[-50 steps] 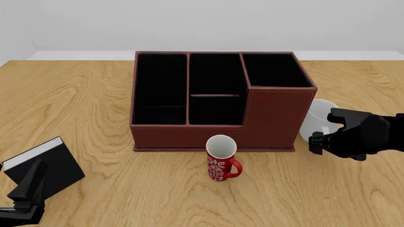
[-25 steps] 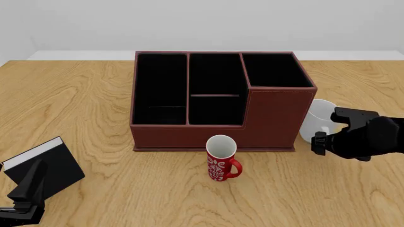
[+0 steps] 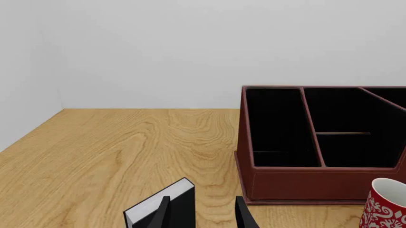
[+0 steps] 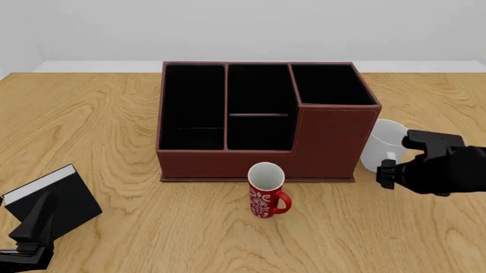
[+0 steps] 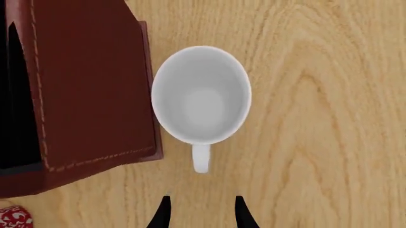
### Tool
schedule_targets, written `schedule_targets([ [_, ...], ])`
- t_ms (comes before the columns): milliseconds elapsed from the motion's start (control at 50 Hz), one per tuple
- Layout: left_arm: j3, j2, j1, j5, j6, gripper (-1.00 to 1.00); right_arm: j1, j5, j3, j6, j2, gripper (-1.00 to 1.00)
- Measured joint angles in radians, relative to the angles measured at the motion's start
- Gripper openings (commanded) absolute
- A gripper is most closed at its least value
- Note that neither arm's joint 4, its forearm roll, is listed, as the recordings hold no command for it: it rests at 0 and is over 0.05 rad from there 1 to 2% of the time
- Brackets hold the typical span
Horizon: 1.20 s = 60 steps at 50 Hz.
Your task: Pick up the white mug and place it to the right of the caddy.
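Since the white mug (image 5: 201, 97) stands upright by the caddy (image 4: 262, 116) toward the worktop's right edge (placement apparently done), the right gripper (image 5: 200, 211) hovers parted, empty.

The right hand (image 4: 396, 156) hovers with fingers parted and empty, while the left hand (image 4: 27, 239) rests low, fingers apart.

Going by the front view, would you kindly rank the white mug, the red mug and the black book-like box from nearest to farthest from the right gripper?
From the right gripper:
1. White mug, just beside it, right of the caddy.
2. Red mug, in front of the caddy's middle.
3. Black book-like box, far left, near the left gripper.
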Motion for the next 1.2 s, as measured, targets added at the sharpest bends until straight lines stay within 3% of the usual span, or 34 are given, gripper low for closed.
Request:
schedule_targets([
  [1200,0.0,0.0,0.0,0.0,0.0,1.0,0.008,0.037,0.082,-0.017,-0.204,1.0],
])
